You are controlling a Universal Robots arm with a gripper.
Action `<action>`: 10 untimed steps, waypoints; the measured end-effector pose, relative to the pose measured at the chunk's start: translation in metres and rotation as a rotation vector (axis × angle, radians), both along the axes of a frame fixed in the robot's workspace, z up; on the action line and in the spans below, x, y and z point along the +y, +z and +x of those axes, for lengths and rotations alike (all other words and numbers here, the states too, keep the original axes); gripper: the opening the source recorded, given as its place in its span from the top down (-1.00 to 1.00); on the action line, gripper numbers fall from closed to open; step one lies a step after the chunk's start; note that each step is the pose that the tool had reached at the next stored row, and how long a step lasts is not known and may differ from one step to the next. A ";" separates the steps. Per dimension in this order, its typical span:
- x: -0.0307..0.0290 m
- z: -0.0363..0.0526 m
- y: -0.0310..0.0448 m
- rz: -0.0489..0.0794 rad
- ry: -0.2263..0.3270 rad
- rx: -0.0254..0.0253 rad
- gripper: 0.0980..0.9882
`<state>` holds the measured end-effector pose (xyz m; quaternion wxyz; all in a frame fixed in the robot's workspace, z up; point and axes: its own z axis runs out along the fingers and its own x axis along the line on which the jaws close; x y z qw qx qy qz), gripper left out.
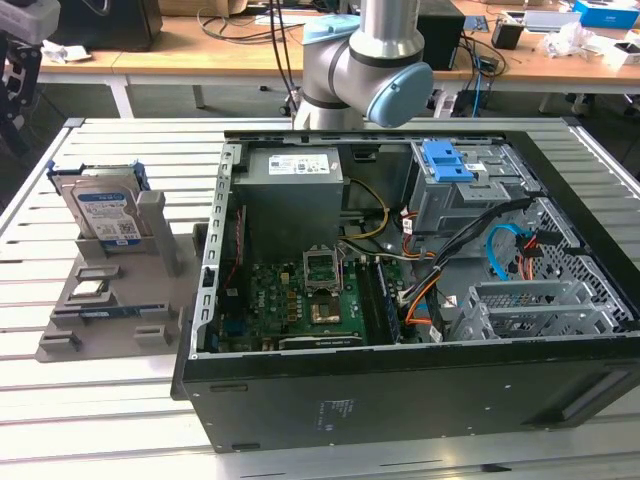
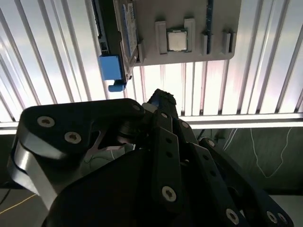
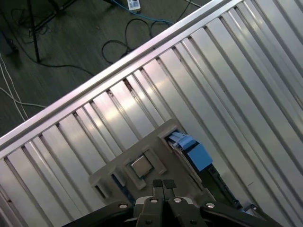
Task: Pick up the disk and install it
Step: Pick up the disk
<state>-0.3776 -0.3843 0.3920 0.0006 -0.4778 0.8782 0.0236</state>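
- The end effector (image 3: pixel 163 184) has its two fingertips pressed together in the first wrist view, so it's fully closed with nothing between them. It isn't gripping anything.
- In the second wrist view you mostly get its black linkage body, with the tip (image 2: pixel 162 98) pointing out toward the slatted counter (image 2: pixel 47 61).
- It's hanging over the grey holder (image 3: pixel 154 144) and isn't touching it. From the first wrist view, the closest thing to the fingertips looks like the square chip (image 3: pixel 141 166) sitting in its pocket.
- The disk (image 2: pixel 129 26) is just beside that chip in the same holder. It's seen edge-on from the wrist, with its blue bracket (image 3: pixel 196 154) sticking out past the holder's edge.
- The exterior view makes it clearer. The disk (image 1: pixel 104 212) stands upright in a slot at the back of the holder (image 1: pixel 130 285), label facing the camera and blue frame around it. So it's not picked up yet.
- The holder sits on the counter (image 1: pixel 100 430), on the exterior view's left of the open computer case (image 1: pixel 400 410) and just beside it.
- Inside the case there's a green board (image 1: pixel 300 300), a grey box with a white label (image 1: pixel 293 172) and a small blue latch (image 1: pixel 447 160) on the drive cage.
- The arm (image 1: pixel 365 65) rises from behind the case, with desks and cables further back.
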 end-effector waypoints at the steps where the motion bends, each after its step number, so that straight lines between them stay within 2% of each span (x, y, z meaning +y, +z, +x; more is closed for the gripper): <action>1: 0.0000 0.0000 0.0000 0.000 0.012 -0.0001 0.98; 8: 0.0000 0.0000 0.0000 0.000 0.103 0.0000 0.98; 10: 0.0000 0.0000 0.0000 0.000 0.145 0.0000 0.98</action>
